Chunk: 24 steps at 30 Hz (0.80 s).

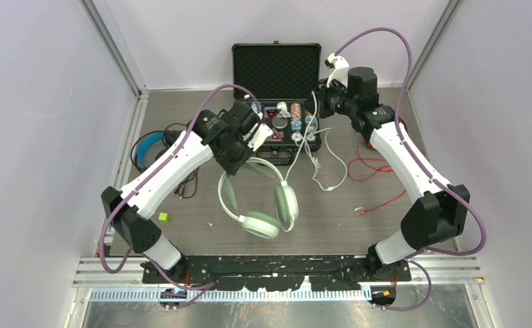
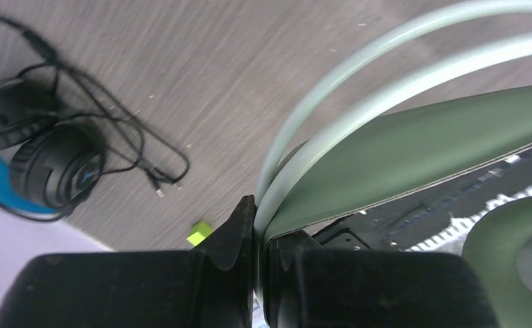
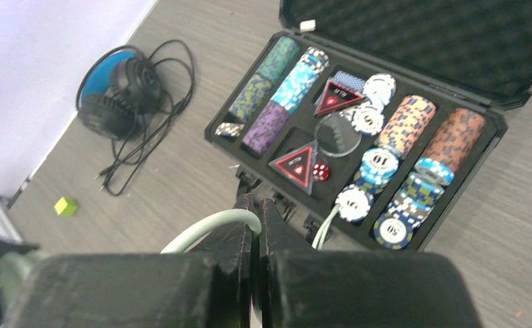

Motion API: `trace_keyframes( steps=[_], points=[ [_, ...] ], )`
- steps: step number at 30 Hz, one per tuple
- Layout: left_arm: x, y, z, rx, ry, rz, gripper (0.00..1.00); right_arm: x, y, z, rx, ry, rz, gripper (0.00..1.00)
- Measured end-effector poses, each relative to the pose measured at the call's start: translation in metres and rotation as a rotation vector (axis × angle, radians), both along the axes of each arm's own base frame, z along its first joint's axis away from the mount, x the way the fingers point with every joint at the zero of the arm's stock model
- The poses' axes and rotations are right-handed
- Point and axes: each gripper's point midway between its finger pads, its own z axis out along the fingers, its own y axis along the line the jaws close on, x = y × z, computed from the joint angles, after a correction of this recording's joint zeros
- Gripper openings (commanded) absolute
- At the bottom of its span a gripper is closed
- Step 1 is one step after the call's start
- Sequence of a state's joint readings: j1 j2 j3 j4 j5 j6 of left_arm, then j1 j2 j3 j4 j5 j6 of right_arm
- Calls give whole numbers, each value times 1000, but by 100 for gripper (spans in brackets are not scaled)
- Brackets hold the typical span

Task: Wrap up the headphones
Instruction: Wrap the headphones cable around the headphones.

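**Open chip case, mint headphones gripped**

The black hard case [image 1: 275, 68] stands open, its tray full of poker chips [image 3: 400, 130]. Pale mint-green over-ear headphones [image 1: 261, 224] hang above mid-table. The left gripper [image 2: 256, 212] is clenched on their headband [image 2: 386, 143], and the right gripper [image 3: 255, 205] pinches their white cable [image 3: 325, 231]. Behind the right arm [image 1: 400, 154] only a red cable [image 1: 379, 171] shows. Black blue-lined headphones [image 1: 147, 147] lie left on the grey wood-grain table [image 1: 318, 225].

open black case [image 1: 275, 68] at far edge | poker chips [image 3: 405, 123] inside | small green cube [image 1: 163, 217] on table [image 1: 359, 225], near-left
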<state>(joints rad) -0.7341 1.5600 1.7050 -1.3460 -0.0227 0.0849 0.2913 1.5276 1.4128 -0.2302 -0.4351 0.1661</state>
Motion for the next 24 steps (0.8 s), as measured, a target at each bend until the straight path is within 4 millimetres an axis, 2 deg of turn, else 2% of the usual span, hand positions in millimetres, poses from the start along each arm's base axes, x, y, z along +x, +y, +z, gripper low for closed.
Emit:
trace_keyframes(
  steps=[5, 11, 15, 20, 24],
  points=[
    [18, 16, -12, 129, -44, 60, 0, -20, 2, 15, 6, 63, 41, 0],
    [22, 30, -21, 208, -68, 103, 0, -37, 7, 34, 63, 147, 60, 1],
    [27, 39, -23, 256, -96, 146, 0, -51, 19, 51, 121, 192, 96, 0],
    [36, 49, -30, 294, -93, 234, 0, -69, 30, 52, 160, 275, 132, 0],
    [48, 65, -35, 336, -91, 333, 0, -89, 38, 57, 201, 327, 169, 0]
  ],
)
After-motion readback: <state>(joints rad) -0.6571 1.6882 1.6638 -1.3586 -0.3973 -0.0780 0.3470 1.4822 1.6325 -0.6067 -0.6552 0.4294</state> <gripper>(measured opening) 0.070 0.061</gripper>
